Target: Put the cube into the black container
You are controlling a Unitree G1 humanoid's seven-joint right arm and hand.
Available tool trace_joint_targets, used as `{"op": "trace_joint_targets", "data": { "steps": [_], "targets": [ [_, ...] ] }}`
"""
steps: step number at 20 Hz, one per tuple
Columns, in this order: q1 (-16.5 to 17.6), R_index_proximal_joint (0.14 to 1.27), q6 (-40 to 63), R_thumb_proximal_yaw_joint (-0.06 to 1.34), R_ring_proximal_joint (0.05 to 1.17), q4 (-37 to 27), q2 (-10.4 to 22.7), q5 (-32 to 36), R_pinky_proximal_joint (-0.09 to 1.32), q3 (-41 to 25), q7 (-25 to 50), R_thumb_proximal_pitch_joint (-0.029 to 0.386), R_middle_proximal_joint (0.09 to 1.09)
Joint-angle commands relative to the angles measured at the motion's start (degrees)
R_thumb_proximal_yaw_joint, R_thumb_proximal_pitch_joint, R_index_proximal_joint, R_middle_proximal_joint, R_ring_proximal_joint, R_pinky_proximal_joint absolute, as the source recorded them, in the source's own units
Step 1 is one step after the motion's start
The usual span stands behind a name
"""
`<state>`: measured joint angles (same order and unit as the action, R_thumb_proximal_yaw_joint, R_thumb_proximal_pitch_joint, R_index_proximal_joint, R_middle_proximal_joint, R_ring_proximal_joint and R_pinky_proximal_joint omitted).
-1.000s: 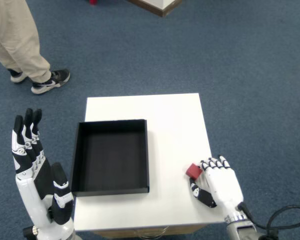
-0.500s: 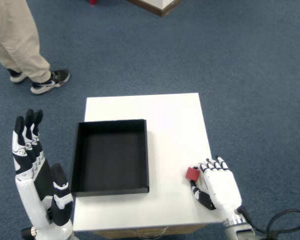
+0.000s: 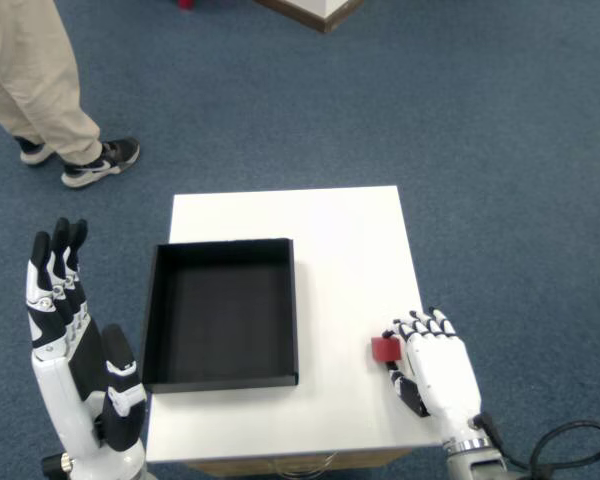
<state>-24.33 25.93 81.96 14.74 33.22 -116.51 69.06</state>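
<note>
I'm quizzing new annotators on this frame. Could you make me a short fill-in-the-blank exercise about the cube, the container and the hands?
1. The cube is coloured ____.
2. The black container holds ____ objects.
3. The cube lies to the ____ of the container, on the white table.
4. The right hand has its fingertips at the cube, while the left hand is raised beside the table with its fingers ____.

Missing words: red; no; right; straight

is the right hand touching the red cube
Touching. In the head view the right hand has its fingertips against the red cube, with no white table visible between them.
</note>
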Motion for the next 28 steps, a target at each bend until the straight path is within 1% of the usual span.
{"op": "trace_joint_targets", "data": {
  "steps": [1, 5, 11, 17, 20, 22, 24, 28],
  "targets": [
    [-2.26, 1.14, 2.18, 1.21, 0.31, 1.27, 0.66, 0.03, 0.17, 0.08, 4.3, 0.123, 0.43],
    [-3.67, 1.13, 4.27, 1.2, 0.31, 1.49, 0.54, -0.88, 0.18, -0.52, 8.98, 0.128, 0.43],
    [-4.86, 1.13, 6.89, 1.19, 0.31, 1.63, 0.29, -2.77, 0.18, -2.01, 16.08, 0.136, 0.41],
    [-5.47, 1.12, 8.65, 1.18, 0.3, 1.5, 0.34, -3.66, 0.18, -2.75, 19.36, 0.141, 0.4],
    [-7.4, 1.11, 11.46, 1.18, 0.29, 1.56, -0.5, -4.81, 0.17, -3.45, 23.16, 0.141, 0.39],
    [-9.23, 1.11, 14.53, 1.17, 0.29, 2.83, -1.96, -5.76, 0.17, -3.76, 24.82, 0.141, 0.38],
    [-10.76, 1.11, 18.24, 1.17, 0.29, 5.83, -3.97, -6.42, 0.17, -3.89, 25.71, 0.142, 0.38],
    [-12.69, 1.11, 24.07, 1.17, 0.28, 10.31, -4.89, -5.78, 0.15, -6.0, 25.96, 0.143, 0.37]
  ]
}}
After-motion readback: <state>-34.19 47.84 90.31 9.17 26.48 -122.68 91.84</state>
